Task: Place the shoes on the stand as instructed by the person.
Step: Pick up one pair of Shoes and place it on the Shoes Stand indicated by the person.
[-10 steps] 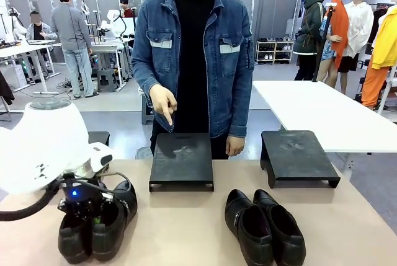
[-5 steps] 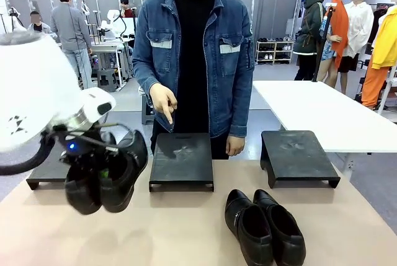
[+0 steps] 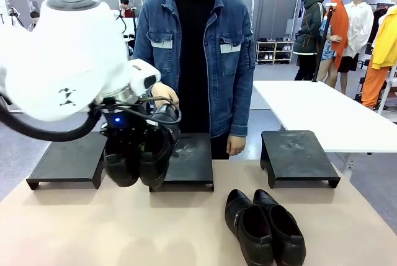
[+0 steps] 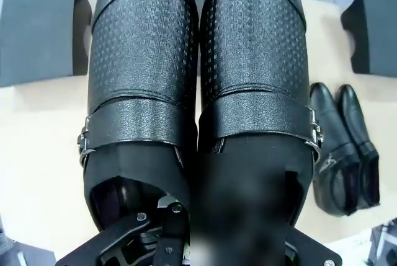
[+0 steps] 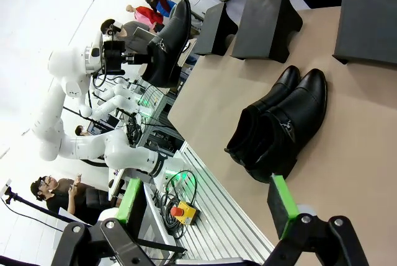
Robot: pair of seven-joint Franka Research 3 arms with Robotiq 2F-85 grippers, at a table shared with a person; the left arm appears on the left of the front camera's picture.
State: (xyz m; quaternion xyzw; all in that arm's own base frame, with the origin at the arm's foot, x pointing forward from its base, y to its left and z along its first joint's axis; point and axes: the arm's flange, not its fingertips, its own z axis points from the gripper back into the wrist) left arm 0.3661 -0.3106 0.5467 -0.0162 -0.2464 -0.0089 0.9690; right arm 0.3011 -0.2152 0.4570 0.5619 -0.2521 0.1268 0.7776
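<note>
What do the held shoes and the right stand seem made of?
The held shoes look like black leather: dotted grain, stitched seams; the buckles look metal. The right stand looks like matte black plastic or coated metal, with pale scuffs; I cannot tell which.

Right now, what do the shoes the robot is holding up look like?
The held pair of buckle shoes is black leather, with tiny dots pressed into the fronts and a strap across each with a small metal buckle on its outer side. The two shoes press together side by side, toes pointing toward the person, hanging in the air near the left edge of the middle stand. The left gripper holds them at their open tops.
</note>
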